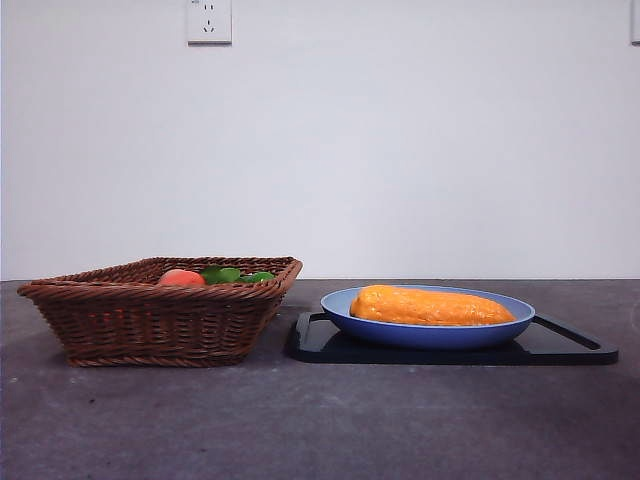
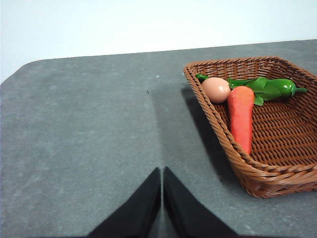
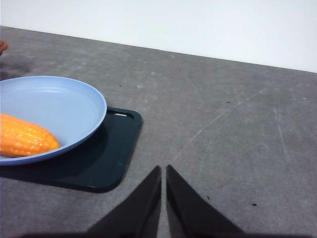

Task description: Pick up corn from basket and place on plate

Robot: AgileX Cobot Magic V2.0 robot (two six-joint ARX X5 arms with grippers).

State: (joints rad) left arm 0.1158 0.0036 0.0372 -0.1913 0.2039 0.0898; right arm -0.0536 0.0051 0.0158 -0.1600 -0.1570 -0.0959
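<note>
Both claws sit withdrawn from the work area, each with its two black jaws drawn together and holding nothing: the left claw [image 2: 162,171] hangs over bare grey bench [image 2: 89,129] just beside the near corner of the basket [image 2: 223,144], and the right claw [image 3: 163,169] hangs over bare bench near the corner of the black tray [image 3: 106,168]. Neither arm shows in the front view. On the bench, the shallow brown wicker basket [image 1: 150,325] stands to the left in the front view, apart from the tray [image 1: 570,350] by a narrow gap. Inside the basket, the left wrist view shows a long orange-red carrot [image 2: 241,119] lying along the woven floor, a pale peach-coloured egg-shaped item [image 2: 216,89] touching its thick end, and a green leafy vegetable [image 2: 270,88] behind both, against the far wall. The flat black tray lies to the right of the basket and carries the round blue plate [image 1: 345,305], which rests squarely on it. The corn [image 1: 430,306] lies lengthwise in the plate, flat on its side, its orange-yellow kernelled body within the rim; the right wrist view shows one tapered end [image 3: 29,140] resting on the plate's inner surface. Beyond the bench stands a plain white wall with a socket [image 1: 209,21] high up.
</note>
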